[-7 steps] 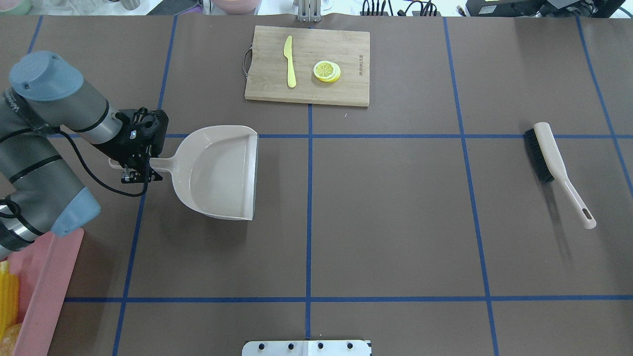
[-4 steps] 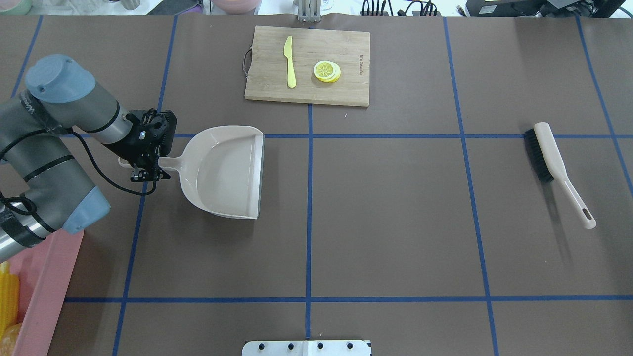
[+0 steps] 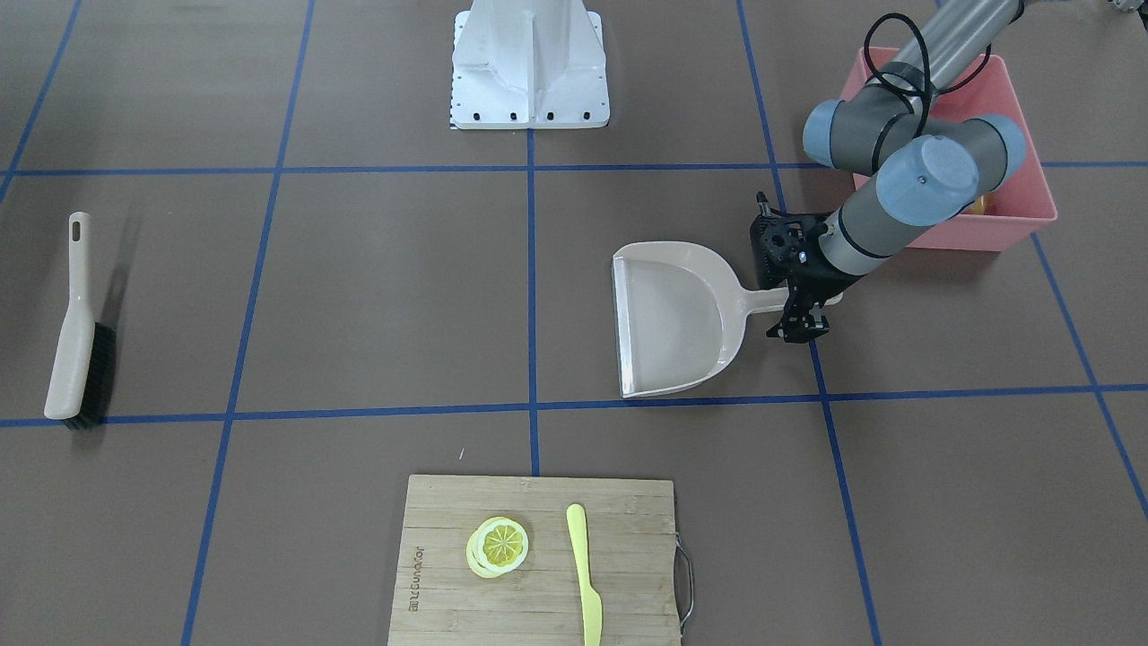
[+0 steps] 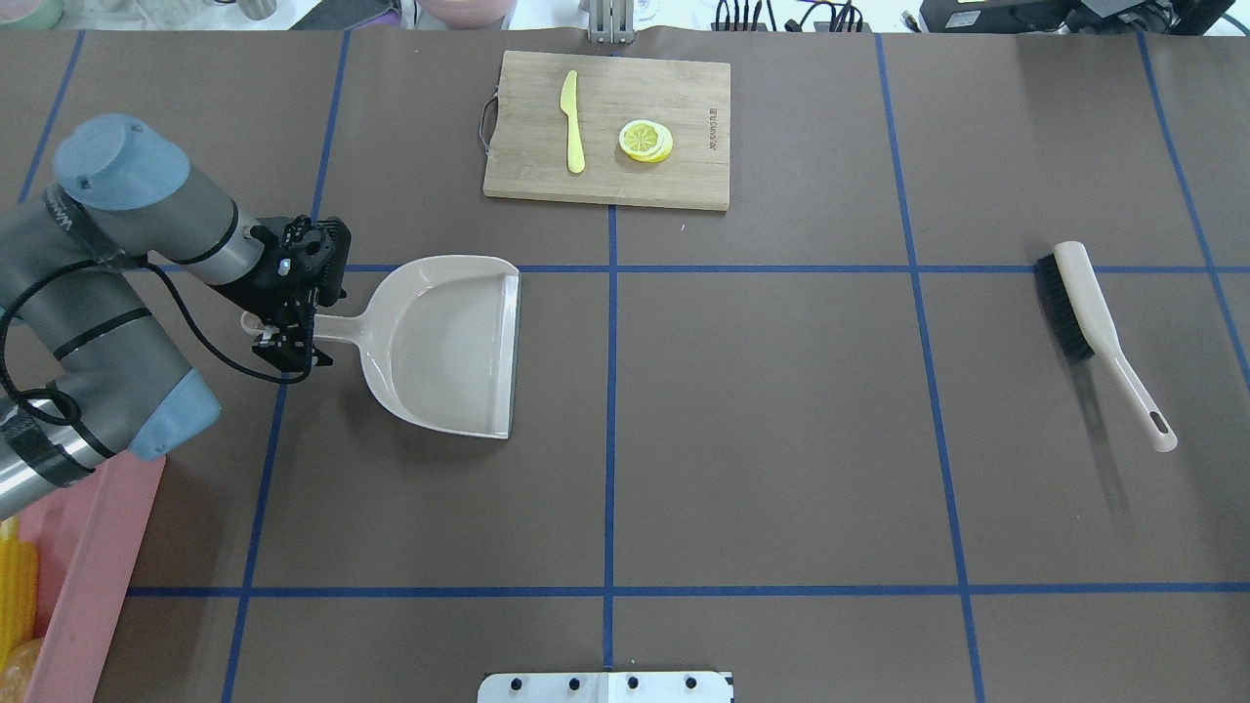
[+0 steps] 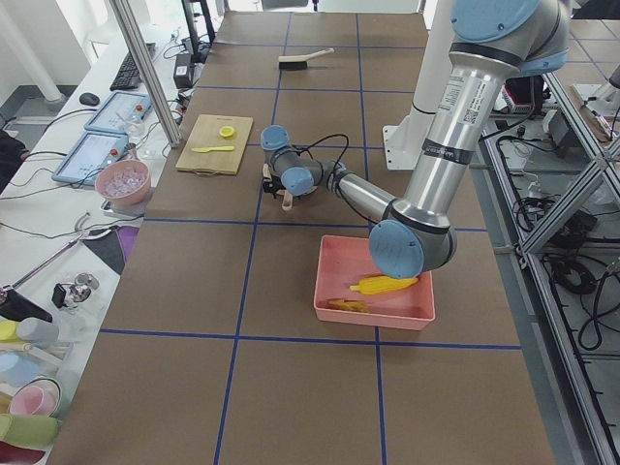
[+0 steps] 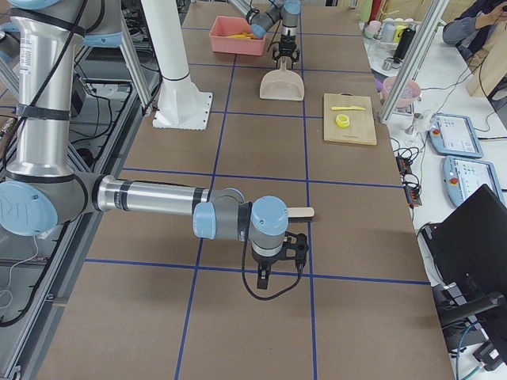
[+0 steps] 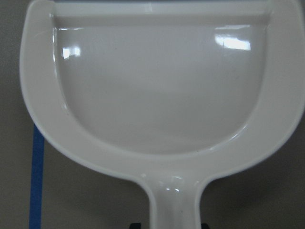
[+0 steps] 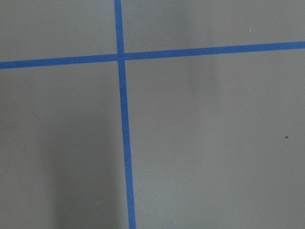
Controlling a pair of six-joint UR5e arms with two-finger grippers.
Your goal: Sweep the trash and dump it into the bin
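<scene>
My left gripper (image 4: 293,332) is opening to let go of the handle of the empty beige dustpan (image 4: 449,342), which rests level on the table; it also shows in the front view (image 3: 668,318) and fills the left wrist view (image 7: 157,90). The pink bin (image 3: 1013,215) stands behind the left arm, at the near left table corner (image 4: 93,566). In it lie the yellow corn cob (image 5: 387,284) and an orange-brown piece (image 5: 344,305); the ginger root cannot be told apart. My right gripper (image 6: 277,267) hangs over bare table near the brush; it is open.
A beige brush with black bristles (image 4: 1084,303) lies at the right. A wooden cutting board (image 4: 684,176) at the far middle carries a pale yellow knife (image 4: 572,122) and lemon slices (image 4: 645,140). The robot's white base (image 3: 529,63) stands at the near edge.
My left arm has carried the dustpan a little to the right and set it level. The brush and cutting board have not moved.
</scene>
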